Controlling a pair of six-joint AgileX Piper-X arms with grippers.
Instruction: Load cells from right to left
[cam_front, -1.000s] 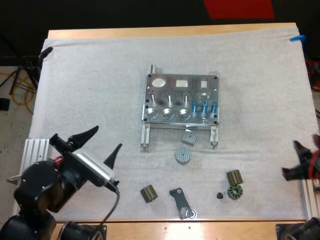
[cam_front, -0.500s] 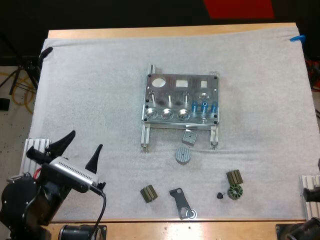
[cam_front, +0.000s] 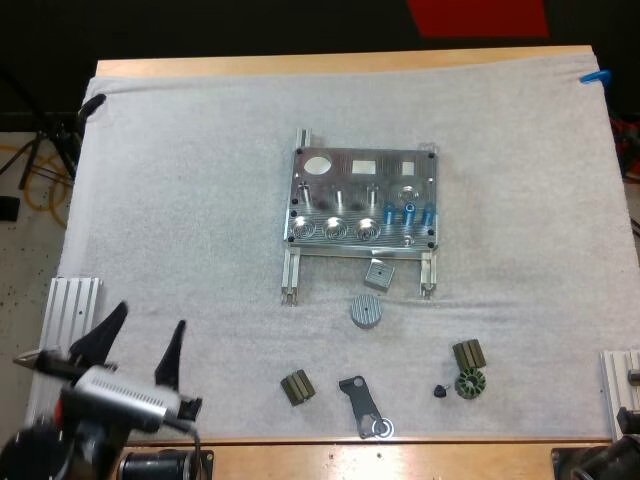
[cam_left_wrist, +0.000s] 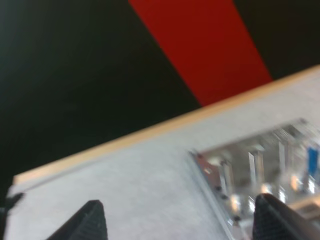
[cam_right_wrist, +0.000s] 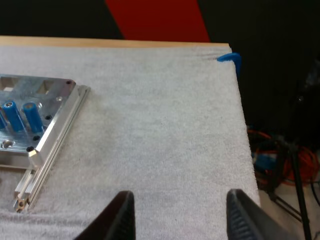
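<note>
Fixture (cam_front: 362, 200) sits centre frame on the white mat (cam_front: 180, 200), with three blue cylinders (cam_front: 408, 212) standing at its lower right. Left gripper (cam_front: 140, 345) hangs in the lower left corner, fingers spread wide with nothing between them, well apart from the fixture. Right gripper (cam_right_wrist: 180, 200) is splayed as well and empty, out past the right edge of the high view, far from the fixture. Small dark parts (cam_front: 296, 387) lie scattered below the fixture, and a grey disc (cam_front: 366, 310) and a square block (cam_front: 378, 274) sit just under it.
</note>
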